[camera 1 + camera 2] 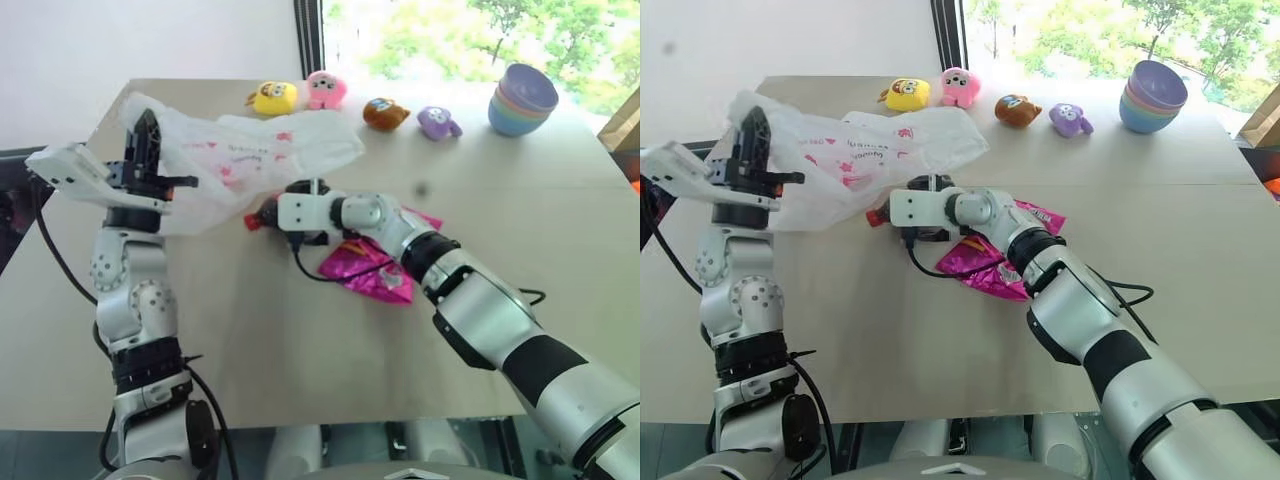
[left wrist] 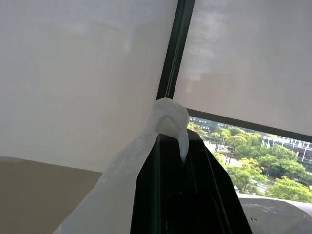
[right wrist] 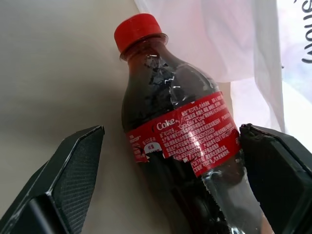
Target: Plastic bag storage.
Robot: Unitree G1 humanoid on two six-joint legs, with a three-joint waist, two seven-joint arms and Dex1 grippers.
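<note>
Clamped tight, my left claw (image 1: 146, 128) pinches a fold of the plastic bag (image 1: 262, 150) and holds that end up off the table (image 1: 300, 340), the rest trailing toward my right arm. Nearer the bag's low edge, my right claw (image 3: 170, 161) stands wide apart astride a cola bottle (image 3: 178, 146), whose long axis runs straight ahead along the fingers, red cap (image 3: 138, 30) pointing away beside the bag.

Head stereo pair looking down over the table (image 1: 300, 350), wrist cameras close along each gripper — left faces the window.
</note>
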